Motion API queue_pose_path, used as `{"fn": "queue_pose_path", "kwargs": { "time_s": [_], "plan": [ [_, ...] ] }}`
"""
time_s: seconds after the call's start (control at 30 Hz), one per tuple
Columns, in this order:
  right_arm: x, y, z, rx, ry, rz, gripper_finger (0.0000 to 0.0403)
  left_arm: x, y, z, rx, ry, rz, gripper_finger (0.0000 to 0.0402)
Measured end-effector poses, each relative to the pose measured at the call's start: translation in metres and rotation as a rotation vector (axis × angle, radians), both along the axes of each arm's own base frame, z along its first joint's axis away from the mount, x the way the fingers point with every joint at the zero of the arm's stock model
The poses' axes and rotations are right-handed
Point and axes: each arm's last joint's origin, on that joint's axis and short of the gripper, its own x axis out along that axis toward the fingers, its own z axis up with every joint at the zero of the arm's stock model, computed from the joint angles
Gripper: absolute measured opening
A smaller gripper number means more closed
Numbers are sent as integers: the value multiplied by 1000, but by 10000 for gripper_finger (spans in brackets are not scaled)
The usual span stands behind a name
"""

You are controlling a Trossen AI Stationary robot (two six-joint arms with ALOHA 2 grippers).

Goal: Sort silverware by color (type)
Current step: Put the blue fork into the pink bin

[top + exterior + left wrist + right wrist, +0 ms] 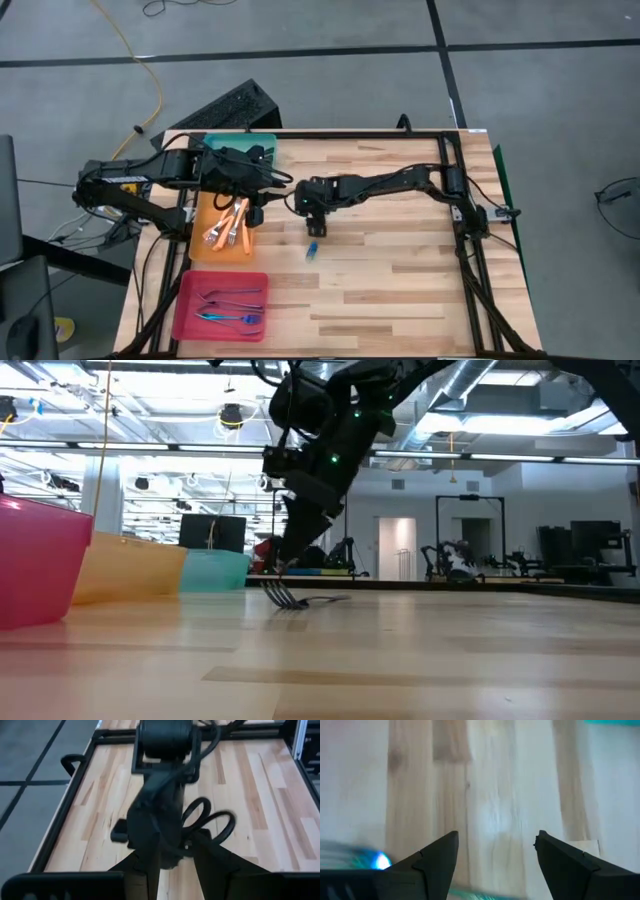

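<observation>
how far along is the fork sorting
Mostly done, it seems. Orange-handled forks lie in the orange tray, and blue and dark forks share the pink tray. In hand: the right gripper, open, hangs just above the last loose blue fork on the table. The left gripper hovers at the orange tray's edge. Left: grasp and tray that fork.

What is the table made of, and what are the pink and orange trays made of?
The table looks like wood: pale planks with grain lines and a smooth, faintly shiny top. The pink tray and orange tray look like plastic: bright, even colour, thin walls that let some light through in the low view. I can't be fully sure by sight.
</observation>
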Motion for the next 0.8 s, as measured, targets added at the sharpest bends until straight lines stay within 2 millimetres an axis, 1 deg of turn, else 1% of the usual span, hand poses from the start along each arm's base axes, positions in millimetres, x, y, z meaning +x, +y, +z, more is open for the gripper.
{"fn": "queue_pose_path", "kwargs": {
  "time_s": [0.07,0.13,0.27,0.37,0.43,0.53,0.73,0.8],
  "plan": [
    [-1,5,1,26,1,-59,286,0,0,-4,4,15,-3,96],
    [-2,11,-1,7,23,-10,286,1,0,-8,7,29,-6,96],
    [-6,33,-4,-120,109,284,286,1,0,-16,8,55,-6,96],
    [-10,44,-4,-174,155,449,286,2,0,-16,6,56,-3,96],
    [-12,45,0,-181,159,533,286,2,0,-16,1,56,-2,96],
    [-13,43,3,-184,145,606,286,2,0,-16,-1,55,1,96],
    [-11,40,-9,-169,174,652,286,2,0,-16,4,55,-4,96],
    [-10,41,-12,-180,136,658,286,2,0,-16,4,55,-4,96]
  ]
}}
